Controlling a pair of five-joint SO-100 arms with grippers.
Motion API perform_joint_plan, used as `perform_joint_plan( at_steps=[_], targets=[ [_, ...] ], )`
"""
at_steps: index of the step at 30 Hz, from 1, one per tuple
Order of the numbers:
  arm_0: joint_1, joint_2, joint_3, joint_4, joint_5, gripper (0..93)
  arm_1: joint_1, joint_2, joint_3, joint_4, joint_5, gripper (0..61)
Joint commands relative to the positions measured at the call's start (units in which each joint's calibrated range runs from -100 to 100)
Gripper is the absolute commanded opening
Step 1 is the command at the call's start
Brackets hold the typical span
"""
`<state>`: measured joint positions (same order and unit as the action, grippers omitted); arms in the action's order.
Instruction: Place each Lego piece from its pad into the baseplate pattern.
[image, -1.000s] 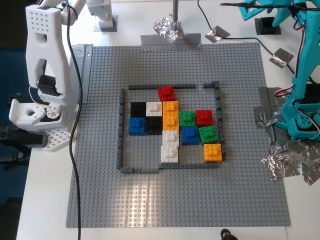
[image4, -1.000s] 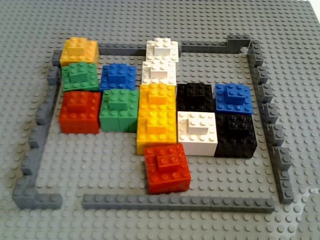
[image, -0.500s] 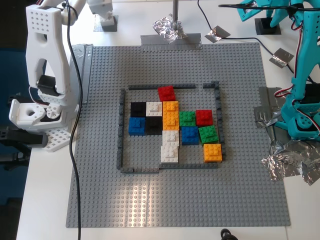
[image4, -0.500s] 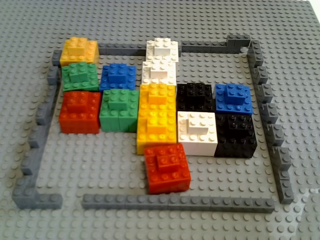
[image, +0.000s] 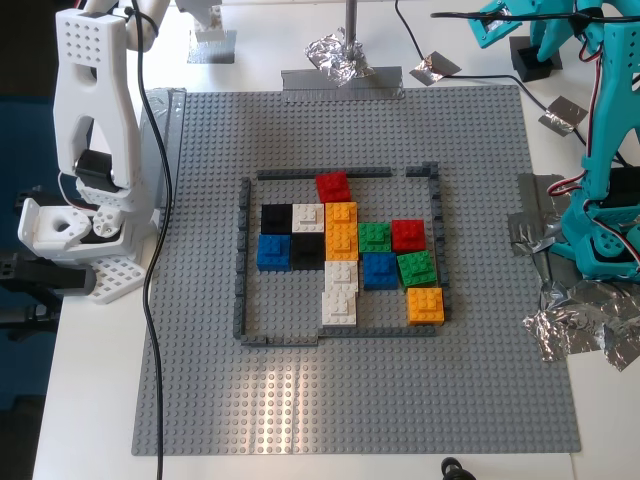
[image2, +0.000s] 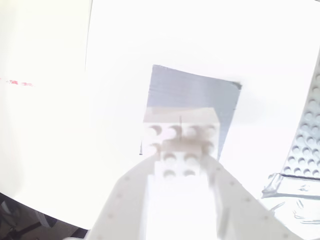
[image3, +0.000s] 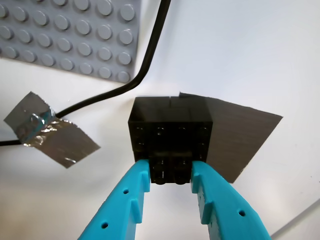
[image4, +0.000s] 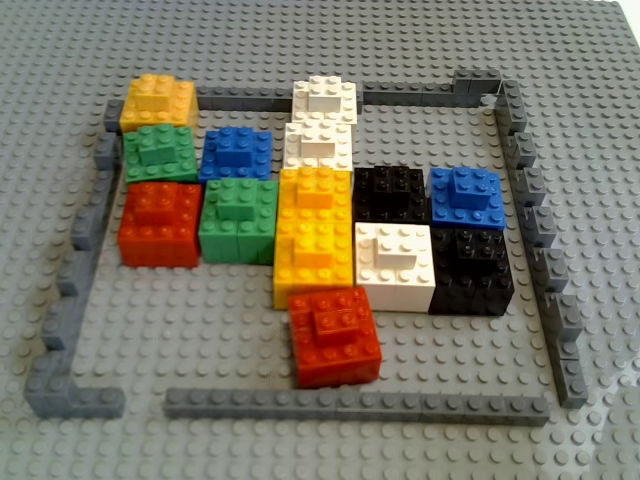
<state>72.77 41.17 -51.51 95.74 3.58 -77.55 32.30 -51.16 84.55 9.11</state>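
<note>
A robotics lab bench — a white desk (image: 90, 400) carrying two 3D-printed arms, taped-down cables (image: 150, 300), crumpled foil (image: 338, 50) at its far edge and a grey studded baseplate (image: 480, 380)

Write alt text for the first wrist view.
My first gripper, with white fingers, closes on a white brick sitting on a grey square pad on a white table. Silver tape and the grey baseplate edge lie to the right.
</note>
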Motion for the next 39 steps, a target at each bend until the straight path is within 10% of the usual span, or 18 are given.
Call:
perform_joint_plan(
  at_steps=[1, 28, 39],
  targets=[
    [-0.41, -2.45, -2.62, 0.68, 0.5, 0.0, 1.99, -11.01, -4.69, 5.03, -1.27, 0.3],
    [-11.51, -34.9, 21.49, 2.8, 4.94, 0.0, 40.22, -58.91, 50.84, 13.49, -14.51, 0.3],
    [-22.68, -53.27, 39.19, 2.96, 4.94, 0.0, 56.33, -56.42, 68.27, -2.78, -17.68, 0.2]
  ],
)
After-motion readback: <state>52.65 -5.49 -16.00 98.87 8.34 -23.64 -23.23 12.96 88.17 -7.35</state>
